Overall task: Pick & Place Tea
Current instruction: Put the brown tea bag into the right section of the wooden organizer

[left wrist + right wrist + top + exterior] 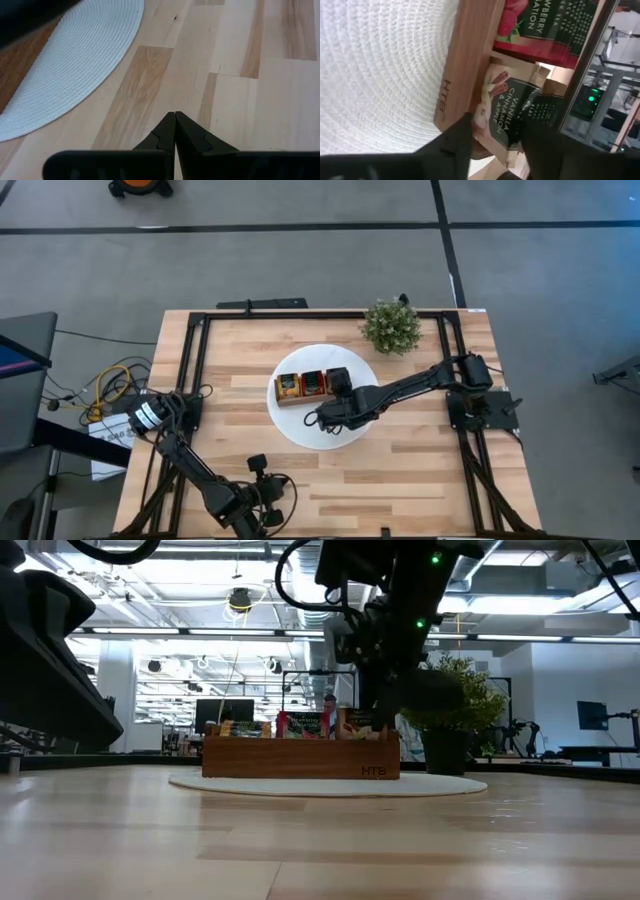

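A narrow brown wooden box (pixel 313 387) stands on the white round mat (pixel 300 428) at mid-table. It holds tea sachets: yellow-orange ones (pixel 289 386), red ones (pixel 540 25) and a beige one (pixel 505 112) printed with vanilla and cinnamon. My right gripper (pixel 500 142) slants down into the box's right-hand compartment. Its fingers are open, with the beige sachet standing between them. My left gripper (pixel 175 116) is shut on nothing, low over bare wood near the table's front edge, just off the mat (pixel 65 60). My right gripper has one finger (pixel 462 137) on either side of the beige sachet's upper right-hand edge, coming from above at a slant. The sachet stands in the compartment against the box's near wall (pixel 465 75). I cannot tell whether either finger touches it.
A small green bushy plant (pixel 392 326) in a dark pot stands at the table's far right, just behind the box in the low view (pixel 450 710). A black frame (pixel 195 360) runs around the tabletop. Bare wood lies left and right of the mat.
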Motion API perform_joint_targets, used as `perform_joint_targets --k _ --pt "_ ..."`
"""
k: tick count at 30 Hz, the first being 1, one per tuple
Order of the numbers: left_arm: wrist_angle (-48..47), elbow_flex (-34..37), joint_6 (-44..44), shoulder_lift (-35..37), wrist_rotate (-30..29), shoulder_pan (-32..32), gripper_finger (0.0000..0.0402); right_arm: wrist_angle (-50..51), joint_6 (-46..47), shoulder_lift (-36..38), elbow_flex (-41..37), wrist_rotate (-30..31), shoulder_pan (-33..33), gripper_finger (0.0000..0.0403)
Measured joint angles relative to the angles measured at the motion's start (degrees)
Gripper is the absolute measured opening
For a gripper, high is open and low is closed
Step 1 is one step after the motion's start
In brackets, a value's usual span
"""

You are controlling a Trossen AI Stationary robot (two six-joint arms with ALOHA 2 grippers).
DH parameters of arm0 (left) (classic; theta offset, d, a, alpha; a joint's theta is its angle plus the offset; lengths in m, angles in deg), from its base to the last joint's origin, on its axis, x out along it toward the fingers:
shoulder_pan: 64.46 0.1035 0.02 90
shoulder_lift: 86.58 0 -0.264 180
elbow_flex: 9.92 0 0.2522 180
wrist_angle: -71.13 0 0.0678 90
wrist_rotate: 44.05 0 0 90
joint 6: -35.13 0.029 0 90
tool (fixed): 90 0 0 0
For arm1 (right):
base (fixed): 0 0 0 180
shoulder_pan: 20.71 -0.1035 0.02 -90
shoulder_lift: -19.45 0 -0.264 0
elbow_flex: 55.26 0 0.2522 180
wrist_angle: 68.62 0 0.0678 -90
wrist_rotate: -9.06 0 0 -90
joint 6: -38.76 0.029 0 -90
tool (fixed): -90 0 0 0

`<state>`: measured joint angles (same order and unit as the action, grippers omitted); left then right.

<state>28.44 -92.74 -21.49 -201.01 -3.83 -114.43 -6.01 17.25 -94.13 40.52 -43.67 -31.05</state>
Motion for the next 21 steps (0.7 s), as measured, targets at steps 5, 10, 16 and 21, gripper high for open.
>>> perform_joint_targets --k 5,10,16,21 --pt "0.04 0.00 0.00 0.00 0.01 0.00 0.0000 1.83 2.12 0.60 2.33 -1.83 0.05 0.0178" --pt "0.18 0.00 0.00 -0.02 0.00 0.00 0.0000 1.61 6.75 2.33 4.59 -9.05 2.43 0.0121" --pt "0.68 -0.02 0.36 -0.02 0.02 0.02 0.0000 0.22 15.06 2.36 4.90 -13.66 6.99 0.0011" --pt "0.78 -0.02 0.39 -0.02 0.02 0.00 0.0000 -2.08 17.99 2.54 4.92 -13.33 7.92 0.0009"
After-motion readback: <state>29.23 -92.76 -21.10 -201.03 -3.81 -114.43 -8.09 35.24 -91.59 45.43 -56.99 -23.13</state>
